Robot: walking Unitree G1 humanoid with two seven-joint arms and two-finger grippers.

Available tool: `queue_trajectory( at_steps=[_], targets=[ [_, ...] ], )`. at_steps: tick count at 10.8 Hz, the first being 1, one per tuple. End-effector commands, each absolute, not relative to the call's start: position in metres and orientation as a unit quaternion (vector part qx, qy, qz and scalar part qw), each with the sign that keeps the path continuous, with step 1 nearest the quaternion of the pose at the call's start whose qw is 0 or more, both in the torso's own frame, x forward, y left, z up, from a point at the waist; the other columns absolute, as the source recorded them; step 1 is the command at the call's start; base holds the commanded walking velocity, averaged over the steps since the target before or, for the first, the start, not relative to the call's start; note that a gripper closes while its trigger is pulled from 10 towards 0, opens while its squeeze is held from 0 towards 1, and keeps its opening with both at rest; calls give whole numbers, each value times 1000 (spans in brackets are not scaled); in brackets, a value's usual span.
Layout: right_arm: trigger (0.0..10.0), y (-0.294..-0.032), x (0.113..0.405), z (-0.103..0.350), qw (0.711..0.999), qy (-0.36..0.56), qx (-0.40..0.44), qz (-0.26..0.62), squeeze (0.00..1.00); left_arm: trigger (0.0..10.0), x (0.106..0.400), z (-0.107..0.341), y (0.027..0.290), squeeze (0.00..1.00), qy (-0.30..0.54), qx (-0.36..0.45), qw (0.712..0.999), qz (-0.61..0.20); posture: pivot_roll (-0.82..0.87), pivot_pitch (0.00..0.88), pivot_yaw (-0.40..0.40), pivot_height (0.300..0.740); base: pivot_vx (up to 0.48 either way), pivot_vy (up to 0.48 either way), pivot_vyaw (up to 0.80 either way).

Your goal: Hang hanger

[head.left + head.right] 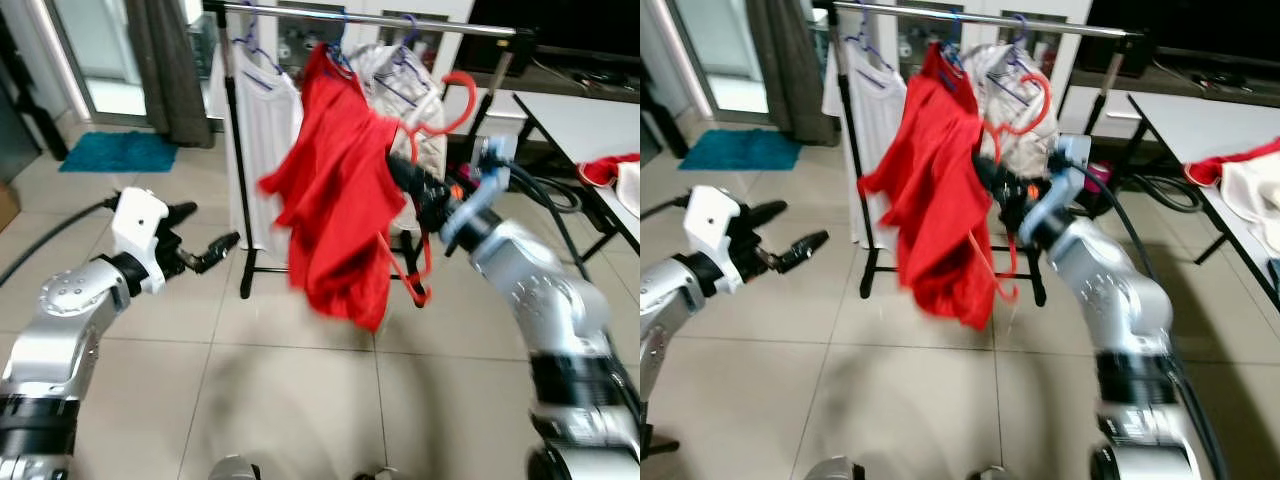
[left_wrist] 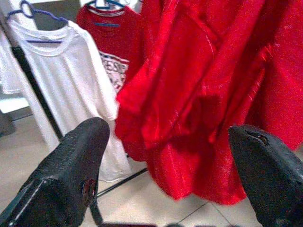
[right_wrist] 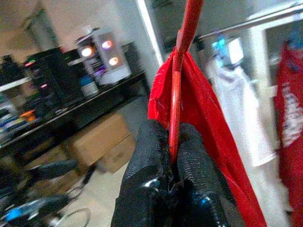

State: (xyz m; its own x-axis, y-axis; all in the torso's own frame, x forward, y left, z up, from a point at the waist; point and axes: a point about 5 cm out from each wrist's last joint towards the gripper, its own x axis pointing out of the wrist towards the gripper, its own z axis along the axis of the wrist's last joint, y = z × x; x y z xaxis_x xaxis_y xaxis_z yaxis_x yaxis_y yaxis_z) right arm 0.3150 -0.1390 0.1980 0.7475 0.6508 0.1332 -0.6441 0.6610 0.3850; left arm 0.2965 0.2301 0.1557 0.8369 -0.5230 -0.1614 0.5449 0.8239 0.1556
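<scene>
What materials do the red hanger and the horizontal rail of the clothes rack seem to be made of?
Thin red hanger, pinched in the right end effector: probably plastic, going by its smooth, uniformly coloured, slightly glossy rod. Horizontal silver rack rail: likely polished metal, since it looks silvery and reflective.

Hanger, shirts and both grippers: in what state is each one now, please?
Red hanger: held up, hook not yet on the rail.
Red shirt: draped on the held hanger.
Right gripper: shut on the hanger.
Left gripper: open, holding nothing.
White shirt: hanging on the rail.
</scene>
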Motion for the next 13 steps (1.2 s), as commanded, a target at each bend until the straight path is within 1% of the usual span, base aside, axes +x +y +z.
queue_trajectory(
  at_steps=[1, 3, 4, 6, 7, 8, 9, 10, 11, 12, 13],
  targets=[
    [10000, -138, 304, 210, 899, -7, 201, 390, 0, 10000, 301, 157, 218, 0, 39, 97, 944, -313, -20, 0, -49, 740, 0, 0, 0],
    [10000, -135, 295, 211, 894, 3, 199, 403, 0, 10000, 299, 152, 198, 0, 28, 57, 925, -375, -29, 3, -48, 740, 0, 0, 0],
    [10000, -131, 288, 214, 887, 8, 197, 417, 0, 9373, 302, 146, 193, 0, 36, 61, 919, -388, -37, 9, -47, 740, 0, 0, 0],
    [10000, -130, 280, 216, 884, 13, 192, 427, 0, 471, 306, 146, 197, 0, 30, 60, 922, -381, -54, 11, -42, 740, 0, 0, 0],
    [10000, -131, 279, 217, 884, 14, 190, 426, 0, 0, 306, 147, 197, 0, 25, 60, 923, -379, -63, 9, -40, 740, 0, 0, 0],
    [10000, -133, 275, 217, 886, 15, 186, 425, 0, 0, 305, 157, 203, 0, 1, 59, 926, -372, -80, 3, -32, 740, 0, 0, 0],
    [10000, -134, 273, 218, 887, 18, 184, 424, 0, 3529, 301, 163, 207, 0, -10, 61, 924, -376, -82, 3, -31, 740, 0, 0, 0],
    [10000, -135, 271, 217, 888, 21, 180, 423, 0, 10000, 293, 170, 213, 0, -18, 66, 920, -387, -88, 2, -25, 740, 0, 0, 0],
    [10000, -137, 270, 216, 888, 25, 178, 423, 0, 10000, 282, 178, 222, 0, -22, 72, 914, -398, -83, 7, -25, 740, 0, 0, 0],
    [10000, -137, 269, 215, 888, 27, 176, 424, 0, 10000, 282, 182, 232, 1000, -34, 69, 922, -380, -74, 11, -32, 740, 0, 0, 0],
    [10000, -137, 269, 215, 887, 29, 175, 426, 0, 10000, 283, 186, 243, 1000, -43, 64, 931, -357, -74, 11, -32, 740, 0, 0, 0]
  ],
)
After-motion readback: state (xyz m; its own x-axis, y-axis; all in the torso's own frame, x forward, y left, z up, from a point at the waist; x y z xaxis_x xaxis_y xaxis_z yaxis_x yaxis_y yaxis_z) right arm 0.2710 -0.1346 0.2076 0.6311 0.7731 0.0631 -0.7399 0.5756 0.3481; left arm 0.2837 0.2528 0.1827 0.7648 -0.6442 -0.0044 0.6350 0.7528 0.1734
